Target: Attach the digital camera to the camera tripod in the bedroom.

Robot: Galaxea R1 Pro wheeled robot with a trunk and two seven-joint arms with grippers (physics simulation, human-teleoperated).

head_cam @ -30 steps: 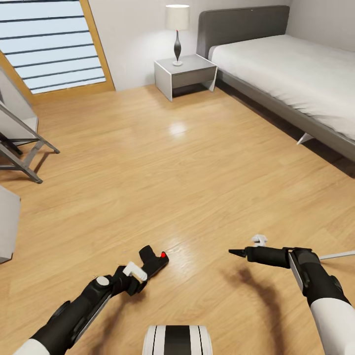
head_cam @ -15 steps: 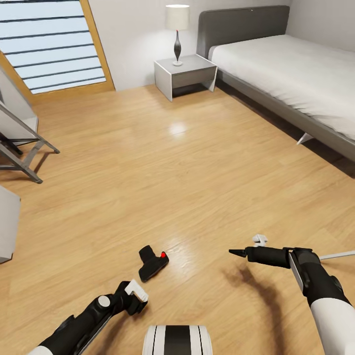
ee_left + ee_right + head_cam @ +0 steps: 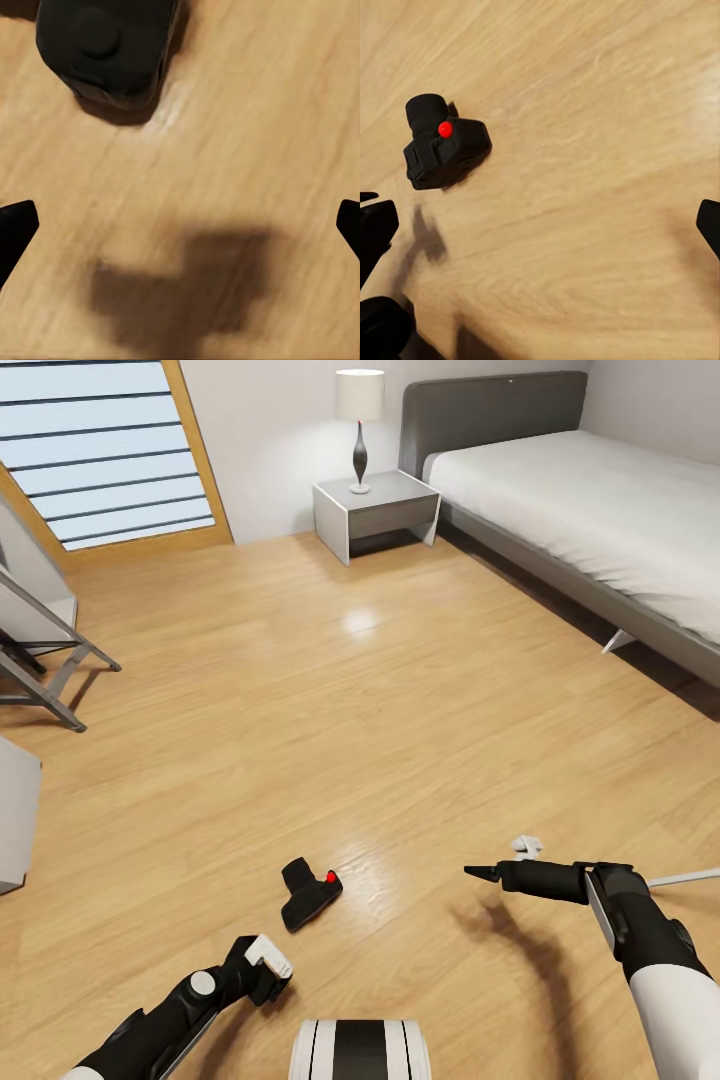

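Digital camera, head view: small boxy black camera with a red dot (image 3: 308, 891), lying on the light wood plank floor (image 3: 330, 700), free of both grippers, in front of the robot's base.
Left gripper, head view: black arm ending in a white-topped gripper with black fingers (image 3: 266, 958), just short of the camera and not touching it; whether the fingers are apart cannot be told from here.
Right gripper, head view: black gripper (image 3: 480, 873) stretched out level above the floor, pointing toward the camera's side but well apart from it; finger gap not readable here.
Tripod part, head view: a thin silver rod (image 3: 684, 878) shows beside the right arm; a small white piece (image 3: 527, 847) sits above the gripper, too small to identify.
Room, head view: grey-framed bed with white mattress (image 3: 590, 500), grey bedside surface (image 3: 377, 507) carrying a white-shaded lamp with a dark stem (image 3: 360, 422), slatted window in a wooden frame (image 3: 105, 450), grey folding stand (image 3: 40, 650).
Left wrist view: the camera (image 3: 109, 49) rests on the floor ahead of the fingers; the two black fingertips (image 3: 15, 225) stand wide apart with nothing between them, their shadow on the planks.
Right wrist view: the camera (image 3: 444, 152) lies on the floor, red dot up; black fingertips (image 3: 376, 225) sit at opposite edges, spread wide and empty.
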